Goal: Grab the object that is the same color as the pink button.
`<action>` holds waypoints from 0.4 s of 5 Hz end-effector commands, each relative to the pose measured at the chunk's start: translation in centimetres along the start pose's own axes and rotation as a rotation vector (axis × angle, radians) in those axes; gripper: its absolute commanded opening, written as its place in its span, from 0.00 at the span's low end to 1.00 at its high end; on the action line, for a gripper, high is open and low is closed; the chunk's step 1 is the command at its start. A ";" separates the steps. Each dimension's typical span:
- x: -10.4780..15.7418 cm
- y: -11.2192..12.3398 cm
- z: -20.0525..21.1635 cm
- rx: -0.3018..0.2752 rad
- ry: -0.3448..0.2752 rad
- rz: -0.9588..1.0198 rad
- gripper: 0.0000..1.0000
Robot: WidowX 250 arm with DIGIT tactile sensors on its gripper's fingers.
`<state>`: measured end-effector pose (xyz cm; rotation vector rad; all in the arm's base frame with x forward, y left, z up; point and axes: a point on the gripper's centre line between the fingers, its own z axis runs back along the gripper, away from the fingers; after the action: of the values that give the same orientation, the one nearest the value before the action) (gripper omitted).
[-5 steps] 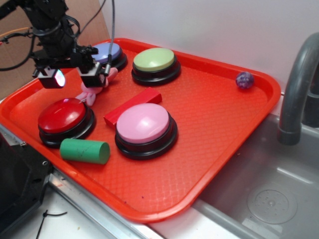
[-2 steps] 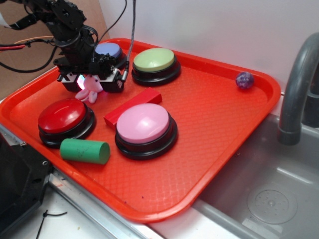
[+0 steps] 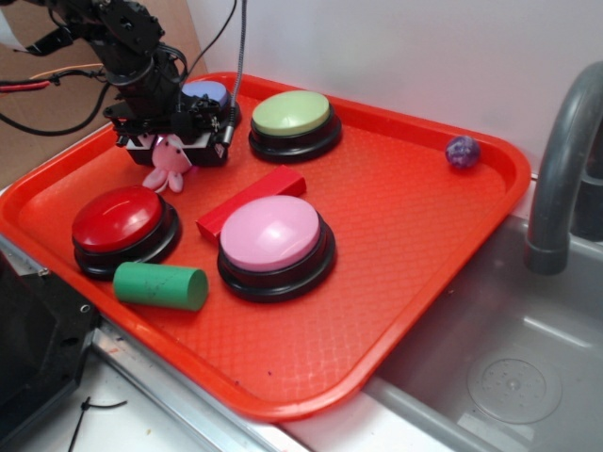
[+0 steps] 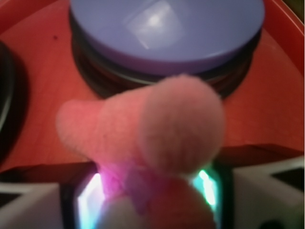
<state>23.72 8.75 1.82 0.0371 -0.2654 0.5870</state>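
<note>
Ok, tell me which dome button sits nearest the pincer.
The blue-purple-topped button, right behind the pincer; red, green and pink buttons sit farther off.

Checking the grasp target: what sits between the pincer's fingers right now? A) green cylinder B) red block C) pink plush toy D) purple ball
C: the pincer is down over the pink plush toy, and the wrist view shows the toy filling the gap between the fingers.

Black robot gripper low over a small pink plush animal toy on a red plastic tray, behind a red dome button and a pink-topped round dome button.
</note>
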 end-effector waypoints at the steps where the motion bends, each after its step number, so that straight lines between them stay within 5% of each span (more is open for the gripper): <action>1: 1.0 -0.7 7.1 0.109 0.109 -0.078 0.00; 2: 0.5 -1.8 10.5 0.058 0.150 -0.152 0.00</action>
<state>21.68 5.60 10.55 0.0583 -0.0279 0.4515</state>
